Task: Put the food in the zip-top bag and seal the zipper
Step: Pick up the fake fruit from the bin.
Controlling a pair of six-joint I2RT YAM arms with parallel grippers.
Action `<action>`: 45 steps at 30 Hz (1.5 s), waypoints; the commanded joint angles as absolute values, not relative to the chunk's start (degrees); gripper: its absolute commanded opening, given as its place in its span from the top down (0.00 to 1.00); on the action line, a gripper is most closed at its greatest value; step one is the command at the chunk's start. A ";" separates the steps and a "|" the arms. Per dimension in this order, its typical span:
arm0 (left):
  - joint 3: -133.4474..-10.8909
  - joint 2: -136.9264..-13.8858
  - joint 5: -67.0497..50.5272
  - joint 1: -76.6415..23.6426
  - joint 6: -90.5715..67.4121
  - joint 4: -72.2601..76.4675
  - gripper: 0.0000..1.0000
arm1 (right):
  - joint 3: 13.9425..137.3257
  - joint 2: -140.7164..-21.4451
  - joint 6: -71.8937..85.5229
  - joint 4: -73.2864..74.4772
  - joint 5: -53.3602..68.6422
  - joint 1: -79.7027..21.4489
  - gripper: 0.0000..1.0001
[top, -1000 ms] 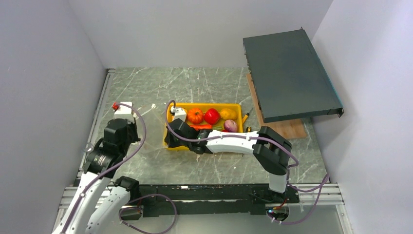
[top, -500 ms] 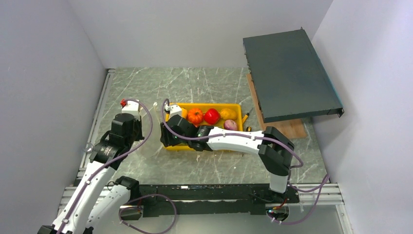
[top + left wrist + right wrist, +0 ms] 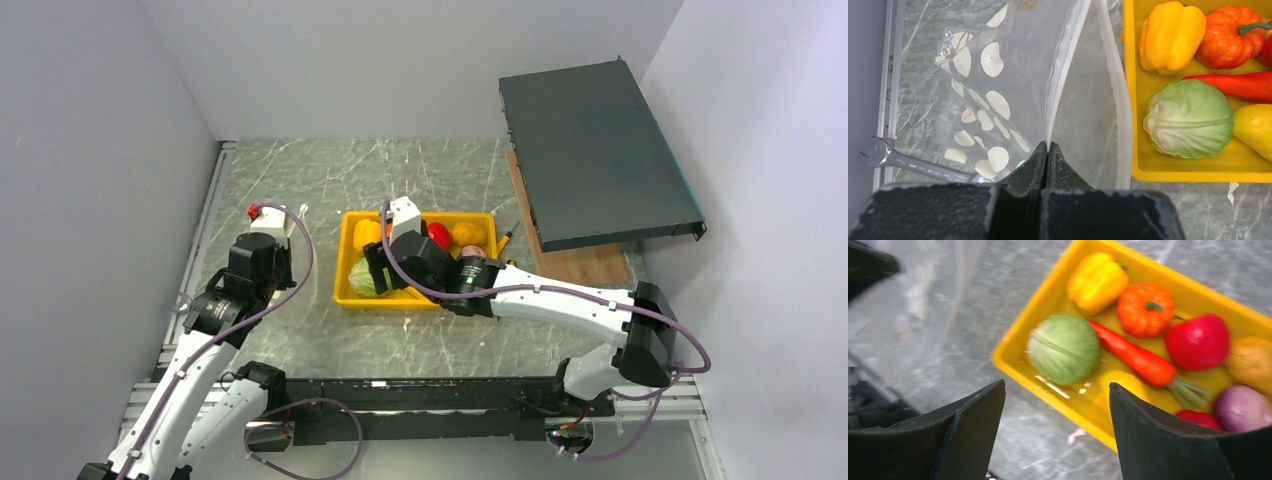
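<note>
Left claw pinches the bag, right claw gapes over the tray
The left claw (image 3: pixel 1047 150) is clamped tight on the zipper (image 3: pixel 1068 70) edge of the dotted zip-top bag (image 3: pixel 998 85), which hangs over the counter (image 3: pixel 420 170) just left of the yellow tray (image 3: pixel 1198 176). The right claw (image 3: pixel 1057 386) stands wide with nothing in it, above the green cabbage (image 3: pixel 1063 348); the yellow pepper (image 3: pixel 1096 281), pumpkin (image 3: pixel 1145 309) and carrot (image 3: pixel 1135 359) lie in the tray too
</note>
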State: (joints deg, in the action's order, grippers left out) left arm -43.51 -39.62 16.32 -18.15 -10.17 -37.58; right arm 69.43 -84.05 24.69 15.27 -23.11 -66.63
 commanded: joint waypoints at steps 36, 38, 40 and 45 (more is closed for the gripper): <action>-47.26 -41.73 8.03 -18.28 -10.08 -38.54 1.00 | 61.88 -94.40 14.94 21.29 -11.16 -52.56 0.28; -46.27 -41.46 8.13 -18.24 -10.11 -38.03 1.00 | 62.14 -95.66 14.94 21.18 -10.44 -52.56 0.28; -44.86 -41.09 7.59 -18.28 -10.45 -37.20 1.00 | 62.80 -97.14 15.18 21.33 -9.55 -52.56 0.28; -44.61 -40.91 8.10 -18.28 -10.18 -36.84 1.00 | 63.80 -99.56 15.82 21.21 -9.27 -52.73 0.32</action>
State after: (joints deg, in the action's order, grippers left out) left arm -44.51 -41.60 8.62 -18.15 -10.20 -38.46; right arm 62.02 -98.08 15.46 21.78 -10.94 -52.71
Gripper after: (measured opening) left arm 0.012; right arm 0.701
